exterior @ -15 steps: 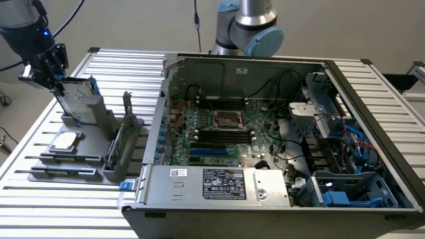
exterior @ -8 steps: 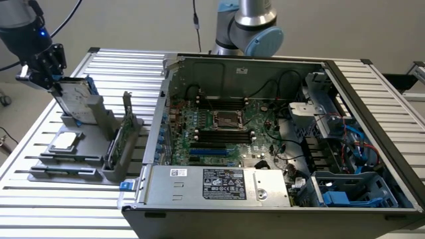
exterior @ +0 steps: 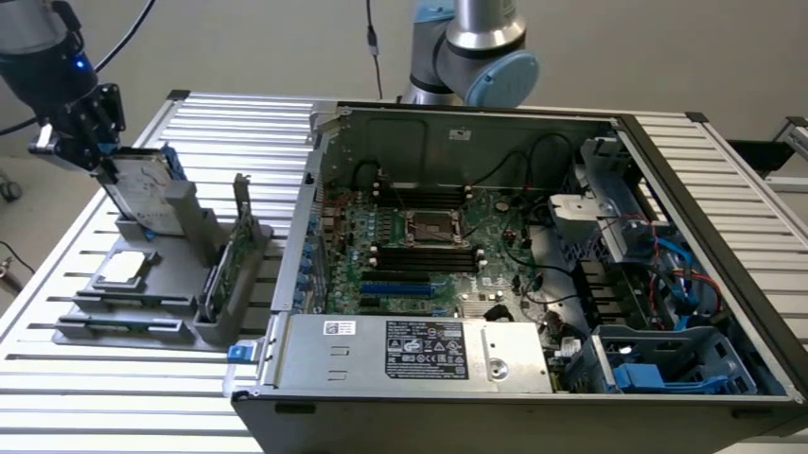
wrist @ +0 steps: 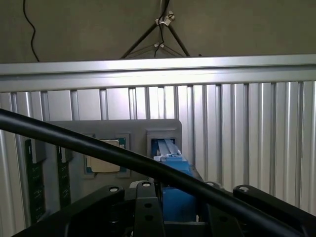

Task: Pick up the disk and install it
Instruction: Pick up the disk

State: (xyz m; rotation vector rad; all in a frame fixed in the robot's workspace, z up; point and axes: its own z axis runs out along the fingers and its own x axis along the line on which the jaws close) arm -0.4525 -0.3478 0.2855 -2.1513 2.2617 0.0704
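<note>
The disk [exterior: 136,189], a silver-grey drive with blue side rails, stands on edge in a slot of the grey holder [exterior: 165,312] at the exterior view's left. My gripper [exterior: 91,156] comes down from above and is shut on the disk's upper end. In the wrist view the disk's blue rail [wrist: 173,170] sits between the black fingers of my gripper [wrist: 173,210], over the holder's slot [wrist: 163,136]. A black cable crosses in front and hides part of the grip.
The open computer case [exterior: 707,218] takes up the middle and right of the slatted metal table [exterior: 240,113], with a blue drive bay [exterior: 669,364] at its near right corner. The holder also carries a silver chip [exterior: 127,270] and an upright green card [exterior: 225,270].
</note>
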